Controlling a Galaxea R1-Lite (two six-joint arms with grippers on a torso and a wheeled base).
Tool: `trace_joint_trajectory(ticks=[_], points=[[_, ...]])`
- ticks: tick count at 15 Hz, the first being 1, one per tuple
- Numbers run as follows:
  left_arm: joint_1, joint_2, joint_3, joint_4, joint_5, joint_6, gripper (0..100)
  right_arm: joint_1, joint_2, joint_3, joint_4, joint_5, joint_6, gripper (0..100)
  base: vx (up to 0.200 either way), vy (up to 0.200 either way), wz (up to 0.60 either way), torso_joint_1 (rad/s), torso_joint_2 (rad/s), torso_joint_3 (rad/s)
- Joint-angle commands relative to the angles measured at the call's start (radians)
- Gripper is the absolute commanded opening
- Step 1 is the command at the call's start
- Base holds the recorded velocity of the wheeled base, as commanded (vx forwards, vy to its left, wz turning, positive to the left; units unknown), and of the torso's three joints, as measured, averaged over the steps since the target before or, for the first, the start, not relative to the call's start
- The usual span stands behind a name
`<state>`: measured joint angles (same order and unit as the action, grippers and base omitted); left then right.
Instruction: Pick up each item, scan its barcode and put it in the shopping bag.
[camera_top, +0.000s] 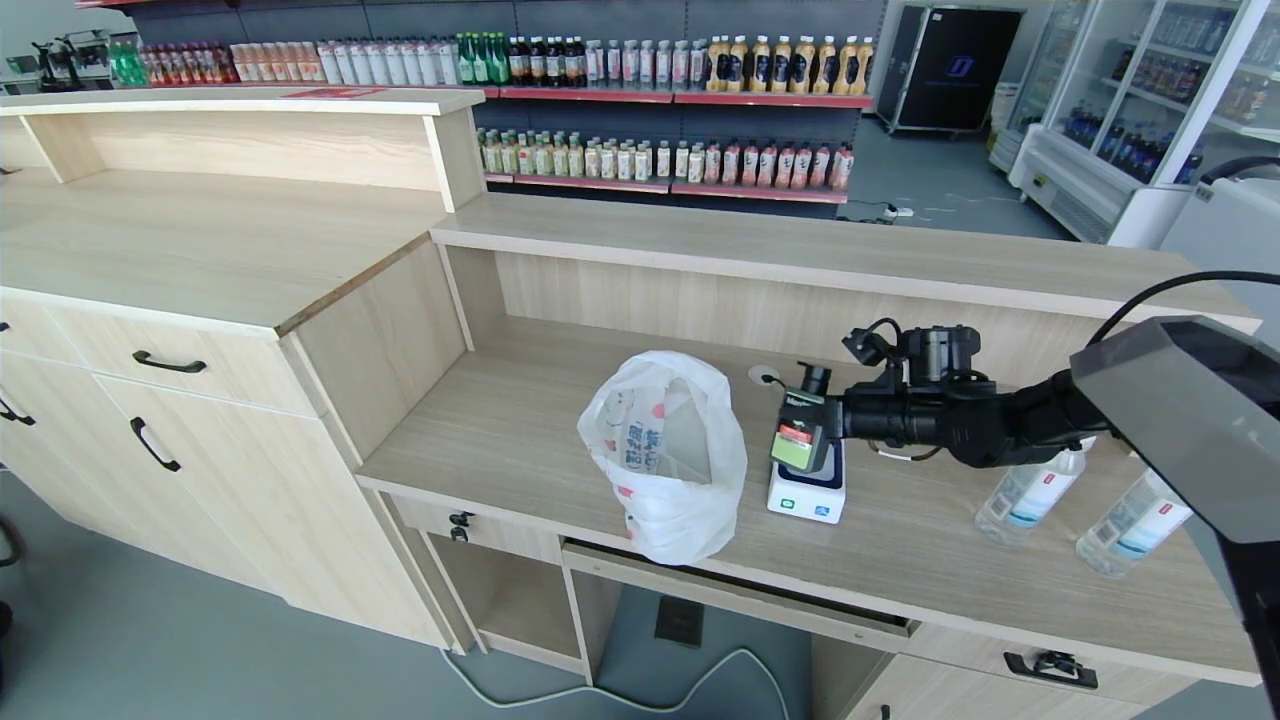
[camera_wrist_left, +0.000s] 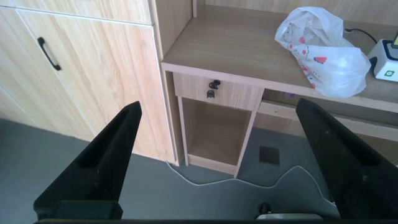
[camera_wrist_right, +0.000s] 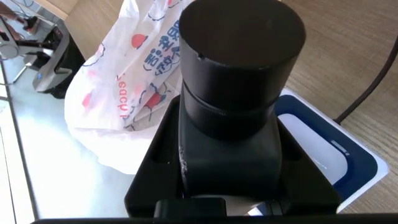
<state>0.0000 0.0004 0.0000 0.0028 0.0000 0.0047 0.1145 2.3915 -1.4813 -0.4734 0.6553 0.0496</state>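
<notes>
Your right claw (camera_top: 824, 428) clamps a small bottle (camera_top: 796, 448) over the scanner (camera_top: 805, 497) | bag (camera_top: 660, 460) beside it | two water bottles (camera_top: 1028, 492) right of it wait | left claw (camera_wrist_left: 219, 107) apart

Head cam: high, facing forward and down over counter (camera_top: 500, 430). Left wrist cam: low, well off the counter, facing its front. Right wrist cam: close above bag (camera_wrist_right: 130, 81) and scanner (camera_wrist_right: 336, 149). All three share both.
</notes>
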Motion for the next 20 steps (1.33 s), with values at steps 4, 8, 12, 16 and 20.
trace_joint_trajectory(ticks=[4, 8, 12, 16, 20], points=[[0.0, 0.0, 0.0, 0.0, 0.0, 0.0, 100, 0.011, 0.018, -0.008, -0.002, -0.002, -0.007, 0, 0.0, 0.0, 0.0, 0.0, 0.0, 0.0], [0.0, 0.0, 0.0, 0.0, 0.0, 0.0, 100, 0.004, -0.071, 0.042, -0.111, -0.033, -0.096, 0, 0.0, 0.0, 0.0, 0.0, 0.0, 0.0], [0.0, 0.0, 0.0, 0.0, 0.0, 0.0, 100, -0.087, -0.293, 0.346, -0.221, -0.309, -0.585, 0, 0.0, 0.0, 0.0, 0.0, 0.0, 0.0], [0.0, 0.0, 0.0, 0.0, 0.0, 0.0, 100, -0.111, -0.391, 0.477, -0.404, -0.321, -0.622, 0, 0.0, 0.0, 0.15, -0.001, 0.0, 0.001], [0.0, 0.0, 0.0, 0.0, 0.0, 0.0, 100, -0.015, -0.337, 0.368, -0.488, -0.45, -0.544, 0, 0.0, 0.0, 0.6, 0.004, 0.0, 0.005]])
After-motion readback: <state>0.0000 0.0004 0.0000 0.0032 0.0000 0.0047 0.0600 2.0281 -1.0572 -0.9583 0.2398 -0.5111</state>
